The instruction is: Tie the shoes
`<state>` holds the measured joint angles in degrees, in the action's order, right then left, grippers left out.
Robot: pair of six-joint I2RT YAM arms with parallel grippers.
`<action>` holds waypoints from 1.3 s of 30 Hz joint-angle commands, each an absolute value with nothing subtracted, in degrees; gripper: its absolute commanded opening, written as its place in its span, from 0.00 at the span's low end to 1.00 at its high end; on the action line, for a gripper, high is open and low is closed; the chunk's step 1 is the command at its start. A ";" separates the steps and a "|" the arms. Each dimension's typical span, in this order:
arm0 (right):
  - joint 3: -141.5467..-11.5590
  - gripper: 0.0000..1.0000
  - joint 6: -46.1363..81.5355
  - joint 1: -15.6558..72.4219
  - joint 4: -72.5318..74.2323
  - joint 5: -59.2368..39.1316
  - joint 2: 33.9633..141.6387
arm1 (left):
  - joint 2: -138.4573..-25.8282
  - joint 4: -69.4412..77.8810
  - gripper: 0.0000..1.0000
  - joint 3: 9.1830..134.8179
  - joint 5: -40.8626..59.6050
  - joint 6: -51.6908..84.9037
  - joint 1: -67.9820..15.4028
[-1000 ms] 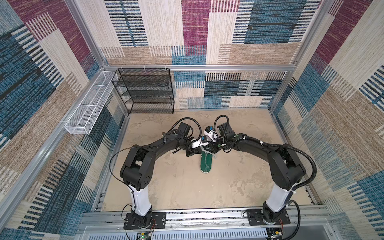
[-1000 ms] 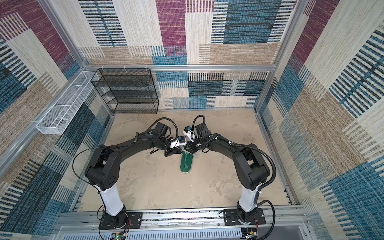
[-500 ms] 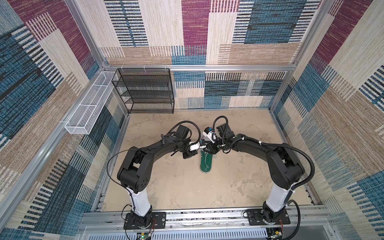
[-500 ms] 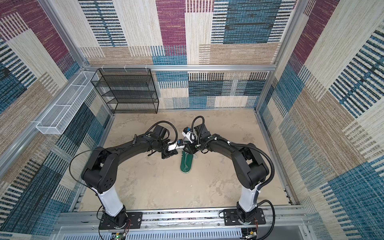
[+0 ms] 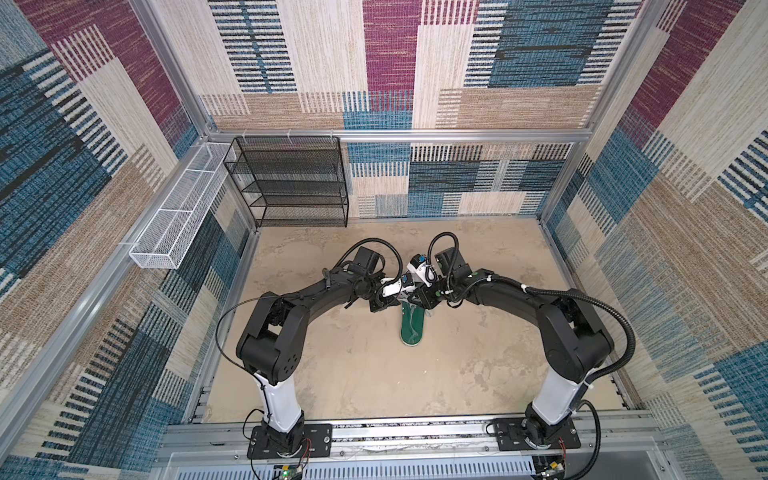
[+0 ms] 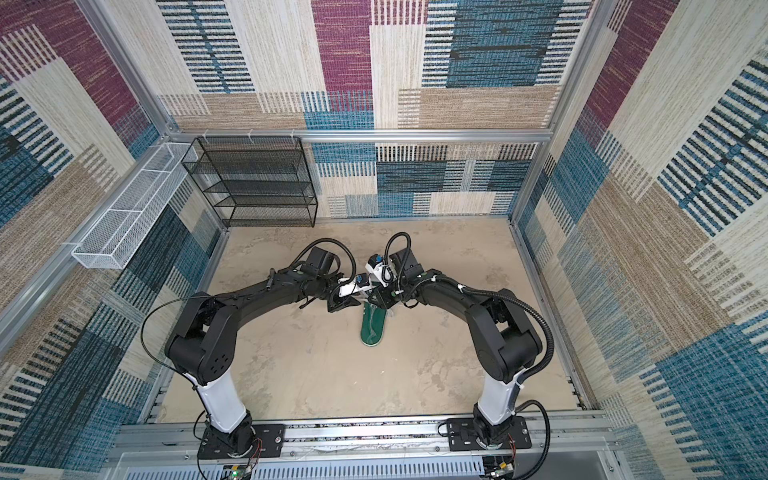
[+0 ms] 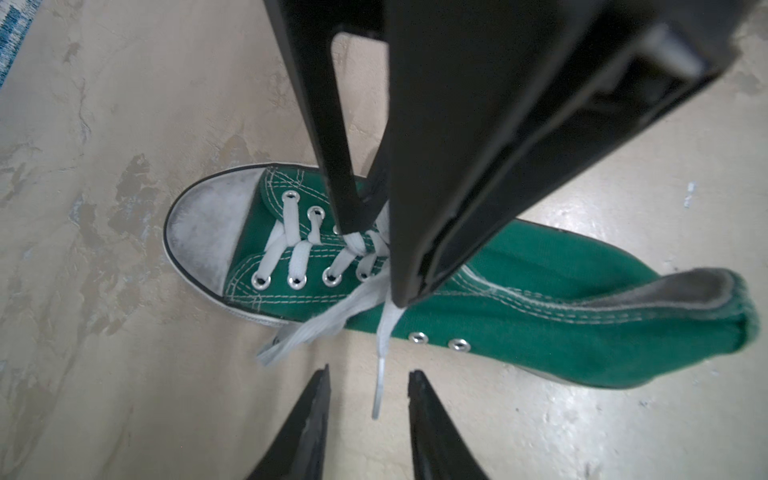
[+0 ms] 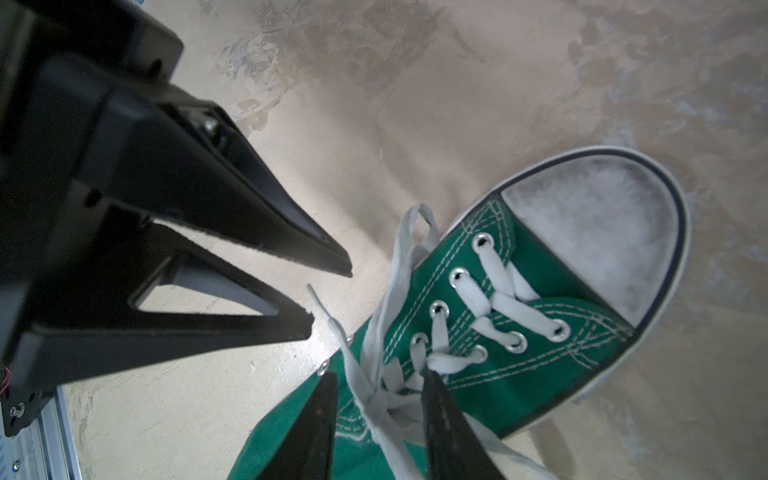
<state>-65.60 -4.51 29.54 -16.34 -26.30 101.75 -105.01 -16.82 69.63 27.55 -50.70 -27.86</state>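
Note:
A dark green sneaker [image 5: 411,328] [image 6: 372,328] with a white toe cap lies on the sandy floor, toe toward the back. My right gripper [image 8: 380,374] [image 7: 376,264] stands open on the shoe [image 8: 519,374], its fingers either side of the crossed whitish laces [image 8: 374,399] at the top eyelets. My left gripper [image 7: 369,370] [image 8: 330,300] is open beside the shoe [image 7: 540,311]. A loose lace end [image 7: 377,390] reaches into the gap between its fingers without touching them. In both top views the two grippers [image 5: 380,303] [image 5: 419,301] meet over the shoe's toe half.
A black wire rack [image 5: 291,183] stands at the back left against the wall. A white wire basket [image 5: 178,220] hangs on the left wall. Carpeted walls close in three sides, and the metal rail [image 5: 374,432] carrying both arm bases runs along the front.
My left gripper has drawn back slightly to the left of the shoe and its jaws have widened. The right gripper has stayed over the laces.

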 commanded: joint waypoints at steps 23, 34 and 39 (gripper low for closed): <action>-67.41 0.23 -3.06 29.53 -17.03 -25.33 106.08 | -101.58 -18.81 0.00 66.91 26.25 -50.51 -28.03; -66.29 0.23 -2.65 29.55 -16.88 -23.54 105.39 | -99.37 -19.23 0.00 64.01 24.14 -50.49 -27.36; -65.48 0.23 -2.39 29.53 -16.44 -23.12 104.81 | -98.28 -19.34 0.00 62.85 23.90 -50.34 -26.94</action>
<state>-65.80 -2.83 29.61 -16.14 -25.87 105.23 -99.00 -18.28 63.33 24.99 -50.74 -27.24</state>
